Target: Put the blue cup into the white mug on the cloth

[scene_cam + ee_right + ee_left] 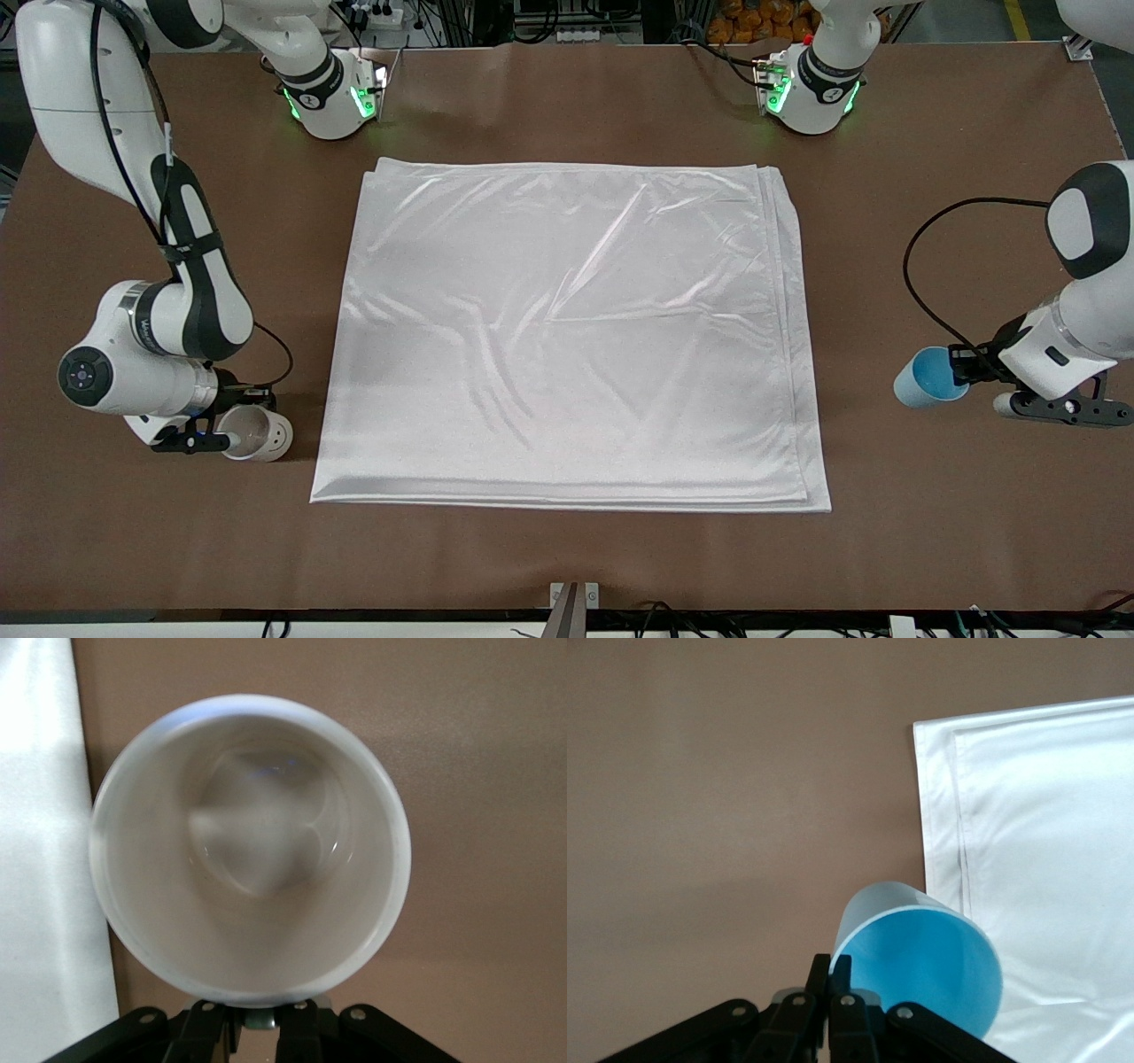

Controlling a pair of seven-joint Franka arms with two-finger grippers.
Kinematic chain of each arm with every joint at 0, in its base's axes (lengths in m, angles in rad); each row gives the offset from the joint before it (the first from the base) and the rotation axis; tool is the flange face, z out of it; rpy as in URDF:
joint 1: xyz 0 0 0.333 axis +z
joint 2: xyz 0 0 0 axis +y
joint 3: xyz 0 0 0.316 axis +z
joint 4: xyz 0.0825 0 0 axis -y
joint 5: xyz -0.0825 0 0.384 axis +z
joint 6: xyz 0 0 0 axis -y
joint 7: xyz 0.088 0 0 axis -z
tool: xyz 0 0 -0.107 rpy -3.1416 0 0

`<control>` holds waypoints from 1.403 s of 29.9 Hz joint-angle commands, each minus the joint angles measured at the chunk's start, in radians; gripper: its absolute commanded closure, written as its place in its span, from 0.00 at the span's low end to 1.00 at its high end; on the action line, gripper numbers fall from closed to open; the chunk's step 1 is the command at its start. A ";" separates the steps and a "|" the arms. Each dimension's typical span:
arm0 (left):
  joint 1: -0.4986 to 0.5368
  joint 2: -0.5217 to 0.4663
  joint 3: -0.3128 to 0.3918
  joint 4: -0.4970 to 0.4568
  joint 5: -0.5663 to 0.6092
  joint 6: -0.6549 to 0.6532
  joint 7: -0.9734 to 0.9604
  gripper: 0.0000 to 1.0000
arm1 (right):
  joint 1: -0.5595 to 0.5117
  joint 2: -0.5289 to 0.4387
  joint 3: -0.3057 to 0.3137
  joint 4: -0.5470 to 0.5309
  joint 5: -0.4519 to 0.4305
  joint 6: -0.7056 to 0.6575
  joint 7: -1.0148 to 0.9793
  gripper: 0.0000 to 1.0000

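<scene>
The white cloth [567, 337] lies flat in the middle of the brown table. My left gripper [961, 370] is shut on the rim of the blue cup [921, 379] and holds it tilted over bare table toward the left arm's end, beside the cloth. In the left wrist view my gripper [831, 974] pinches the cup's [921, 966] rim, with the cloth's corner [1045, 833] close by. My right gripper [232, 438] is shut on the white mug [266, 434] beside the cloth toward the right arm's end. The right wrist view looks into the mug [248, 850], with my gripper [264, 1023] at its rim and the cloth's edge [40, 859] alongside.
Both arm bases [332, 97] [811, 89] stand along the table edge farthest from the front camera. A small metal bracket [574, 598] sits at the table edge nearest to it. Bare brown table [974, 532] surrounds the cloth on all sides.
</scene>
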 commanded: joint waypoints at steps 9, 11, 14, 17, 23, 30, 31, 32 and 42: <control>0.003 -0.021 -0.092 0.100 0.005 -0.156 -0.062 1.00 | 0.083 -0.107 0.005 0.017 0.006 -0.073 0.003 1.00; 0.003 -0.033 -0.105 0.109 0.005 -0.156 -0.062 1.00 | 0.103 -0.119 0.005 0.019 0.016 -0.073 0.009 1.00; 0.002 -0.042 -0.128 0.109 0.004 -0.158 -0.064 1.00 | 0.140 -0.124 0.010 0.025 0.017 -0.073 0.064 1.00; 0.002 -0.061 -0.157 0.109 0.002 -0.159 -0.066 1.00 | 0.191 -0.124 0.019 0.029 0.017 -0.071 0.158 1.00; 0.003 -0.070 -0.208 0.108 -0.012 -0.188 -0.137 1.00 | 0.300 -0.116 0.019 0.055 0.022 -0.071 0.322 1.00; 0.005 -0.073 -0.285 0.106 -0.036 -0.256 -0.279 1.00 | 0.431 -0.096 0.033 0.059 0.066 -0.057 0.448 1.00; 0.005 -0.073 -0.297 0.106 -0.035 -0.262 -0.299 1.00 | 0.447 -0.093 0.033 0.059 0.066 -0.057 0.468 1.00; 0.005 -0.073 -0.308 0.105 -0.035 -0.268 -0.317 1.00 | 0.456 -0.088 0.033 0.059 0.065 -0.056 0.478 1.00; 0.005 -0.073 -0.371 0.094 -0.032 -0.345 -0.400 1.00 | 0.593 -0.035 0.033 0.062 0.060 -0.025 0.638 1.00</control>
